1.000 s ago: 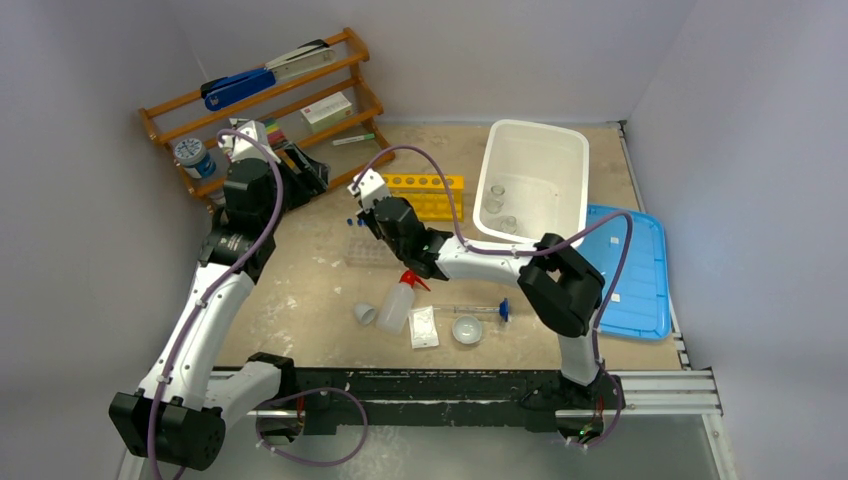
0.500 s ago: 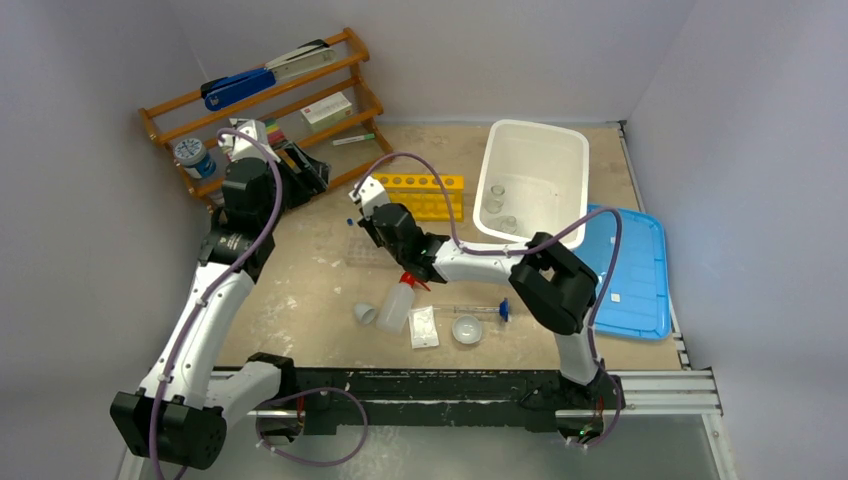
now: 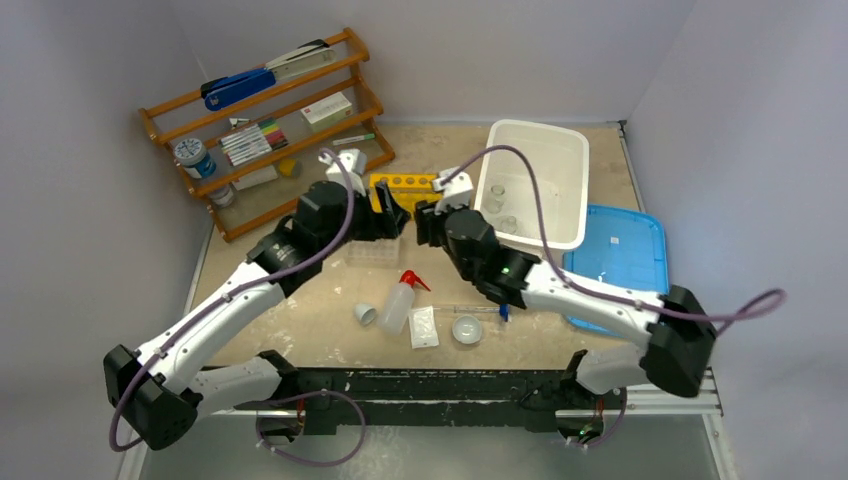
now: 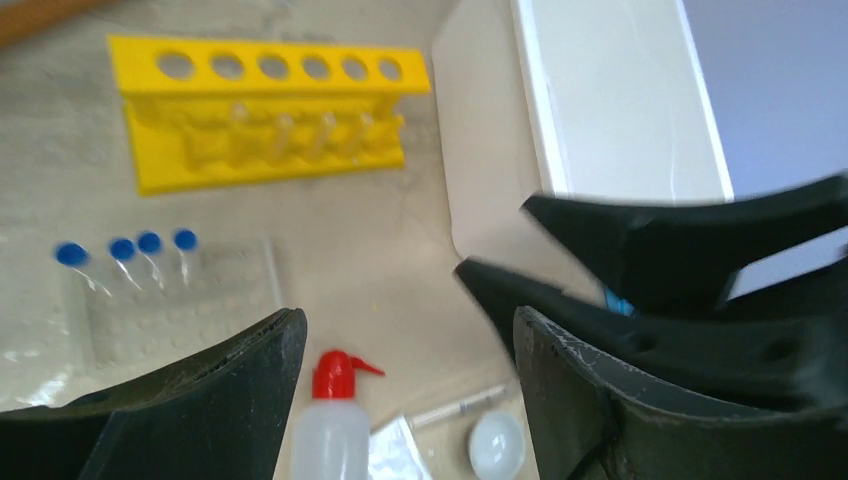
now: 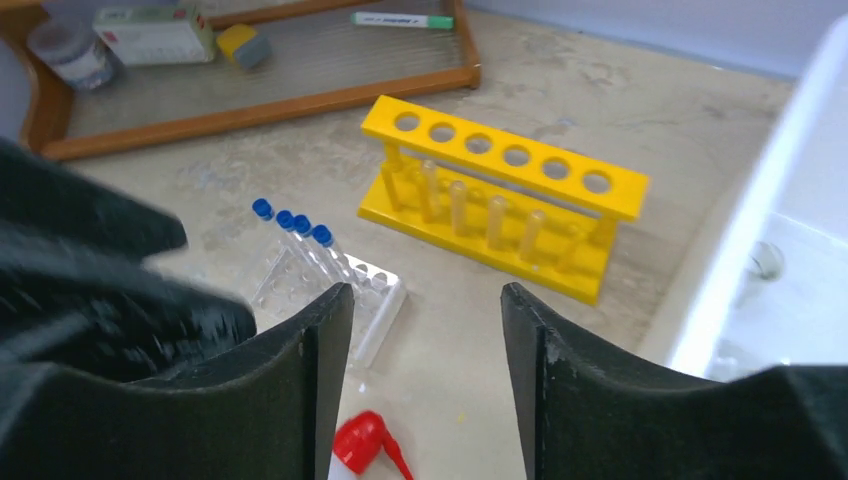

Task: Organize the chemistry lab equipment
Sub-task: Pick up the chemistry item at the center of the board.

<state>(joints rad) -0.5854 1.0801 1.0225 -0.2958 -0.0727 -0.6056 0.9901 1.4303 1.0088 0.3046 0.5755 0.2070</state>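
Observation:
Both grippers hover close together over the table's middle. My left gripper (image 3: 396, 217) (image 4: 410, 335) is open and empty. So is my right gripper (image 3: 424, 222) (image 5: 428, 300). Below them lies the white squeeze bottle (image 3: 397, 307) (image 4: 330, 435) with its red nozzle (image 5: 365, 440). The clear tube tray (image 4: 175, 300) (image 5: 335, 272) holds several blue-capped tubes (image 4: 122, 248) (image 5: 290, 220). Behind it is the yellow six-hole rack (image 3: 405, 184) (image 4: 268, 110) (image 5: 500, 190). A thin clear cylinder with a blue end (image 3: 482, 310) lies on the table beside a round dish (image 3: 466, 329) (image 4: 497, 445).
A white tub (image 3: 575, 190) (image 5: 780, 180) at the back right holds small glass flasks (image 3: 497, 192). A blue lid (image 3: 630, 265) lies to its right. The wooden shelf (image 3: 255, 105) stands at the back left. A small funnel (image 3: 366, 314) and a plastic packet (image 3: 424, 327) lie near the bottle.
My left arm swung from the wooden shelf to the table's middle. The right gripper pulled back from the tube tray toward the right and opened.

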